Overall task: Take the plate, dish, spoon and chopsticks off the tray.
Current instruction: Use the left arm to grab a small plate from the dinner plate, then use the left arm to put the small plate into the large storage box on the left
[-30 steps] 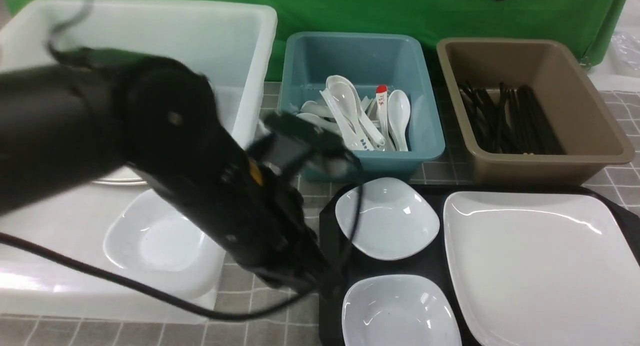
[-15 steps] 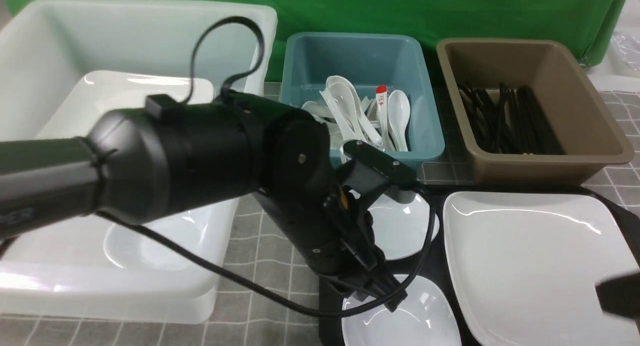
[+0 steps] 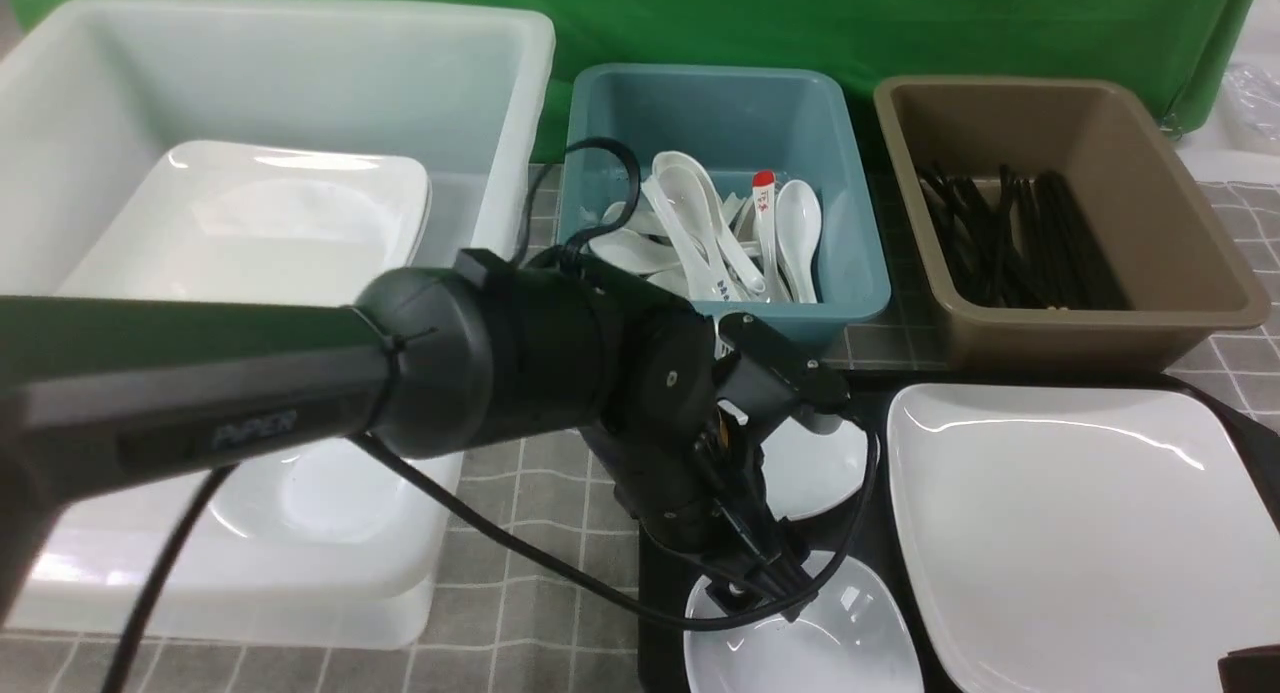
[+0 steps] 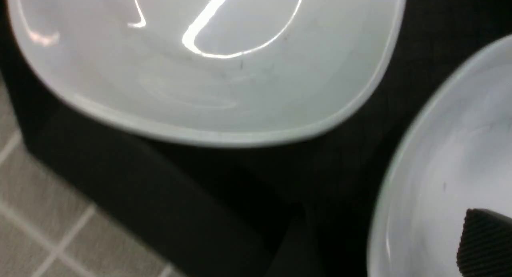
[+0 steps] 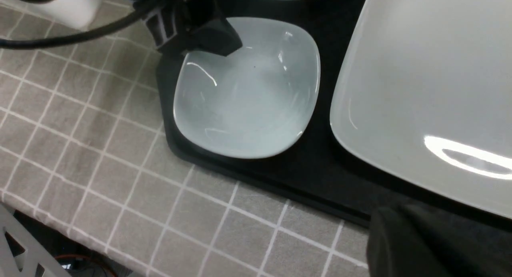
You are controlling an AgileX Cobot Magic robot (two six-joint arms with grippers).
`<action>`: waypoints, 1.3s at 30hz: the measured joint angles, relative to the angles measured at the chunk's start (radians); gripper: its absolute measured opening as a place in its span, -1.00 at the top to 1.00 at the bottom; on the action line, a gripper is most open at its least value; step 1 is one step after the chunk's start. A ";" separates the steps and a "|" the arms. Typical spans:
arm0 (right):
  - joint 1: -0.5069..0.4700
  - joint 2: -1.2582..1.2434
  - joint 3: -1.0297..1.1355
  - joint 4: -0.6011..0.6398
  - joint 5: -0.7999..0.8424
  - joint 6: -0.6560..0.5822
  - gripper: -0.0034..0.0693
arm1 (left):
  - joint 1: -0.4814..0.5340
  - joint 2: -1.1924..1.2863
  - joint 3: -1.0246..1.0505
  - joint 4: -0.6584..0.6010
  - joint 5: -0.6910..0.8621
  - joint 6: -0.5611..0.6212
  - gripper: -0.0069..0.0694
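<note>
The black tray [image 3: 656, 493] carries two small white dishes and the large white plate [image 3: 1070, 533]. My left gripper [image 3: 765, 593] is open and straddles the left rim of the near dish [image 3: 830, 643]. One ribbed finger [image 4: 484, 245] is inside the bowl and the other is outside, over the tray. My arm partly hides the far dish [image 3: 815, 463]. The same near dish [image 5: 248, 97] and left gripper [image 5: 188, 33] show in the right wrist view. My right gripper [image 3: 1250, 670] is shut and empty at the plate's near right corner. No spoon or chopsticks show on the tray.
A big white tub [image 3: 300, 63] at the left holds two stacked large plates [image 3: 280, 213] and a small dish [image 3: 330, 493]. Behind the tray, a teal tub [image 3: 860, 293] holds several white spoons and a brown tub [image 3: 1180, 313] holds several black chopsticks. A grey checked cloth [image 3: 540, 493] covers the table.
My left arm moved a little to the right and came down at the near dish's rim, its jaws opening. The right gripper dropped back toward the lower right corner.
</note>
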 joint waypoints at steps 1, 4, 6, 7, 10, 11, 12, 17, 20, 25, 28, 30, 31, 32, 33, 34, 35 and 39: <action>0.000 0.000 0.000 0.000 -0.001 0.000 0.83 | 0.000 0.008 0.000 -0.001 -0.010 0.001 -0.48; 0.000 0.000 0.000 0.000 -0.001 0.000 0.82 | -0.005 0.035 -0.004 -0.016 -0.022 0.001 -0.48; 0.000 0.000 0.000 0.001 -0.001 0.000 0.82 | -0.005 0.042 -0.008 -0.038 -0.014 -0.003 -0.47; 0.000 0.000 0.000 0.002 -0.001 0.000 0.82 | -0.005 0.043 -0.008 -0.054 -0.004 -0.005 -0.43; 0.000 0.000 0.001 0.005 -0.002 0.000 0.82 | -0.005 0.043 -0.008 -0.075 0.032 -0.009 -0.22; 0.000 0.000 0.001 0.006 -0.002 0.000 0.82 | -0.005 0.043 -0.008 -0.076 0.039 -0.009 -0.17; 0.000 0.000 0.001 0.006 -0.002 0.000 0.82 | -0.005 0.043 -0.008 -0.080 0.071 -0.022 0.17; 0.000 0.000 0.001 0.006 -0.019 0.000 0.82 | -0.002 0.033 -0.014 -0.114 0.115 -0.115 0.45; 0.000 0.000 0.001 0.009 -0.027 0.000 0.82 | -0.002 0.014 -0.032 -0.111 0.153 -0.125 0.49; 0.002 0.001 0.001 0.068 -0.070 -0.059 0.81 | -0.002 -0.097 -0.094 -0.102 0.243 -0.126 0.71; 0.008 0.029 -0.022 0.149 -0.094 -0.159 0.81 | 0.011 -0.189 -0.136 -0.126 0.247 -0.126 0.73; 0.008 0.064 -0.057 0.202 -0.094 -0.230 0.80 | 0.038 -0.259 -0.161 -0.155 0.248 -0.126 0.73; 0.008 0.090 -0.087 0.225 -0.091 -0.263 0.80 | 0.063 -0.298 -0.166 -0.164 0.249 -0.126 0.73; 0.008 0.121 -0.132 0.256 -0.082 -0.308 0.80 | 0.097 -0.337 -0.168 -0.176 0.256 -0.126 0.73; 0.008 0.171 -0.183 0.291 -0.068 -0.350 0.80 | 0.149 -0.382 -0.168 -0.180 0.267 -0.126 0.73; 0.008 0.171 -0.192 0.291 -0.065 -0.356 0.80 | 0.170 -0.397 -0.168 -0.180 0.272 -0.126 0.73; 0.010 0.253 -0.277 0.339 -0.035 -0.409 0.80 | 0.275 -0.459 -0.156 -0.180 0.298 -0.122 0.73; 0.066 0.403 -0.437 0.368 0.022 -0.459 0.80 | 0.503 -0.564 -0.092 -0.220 0.327 -0.084 0.73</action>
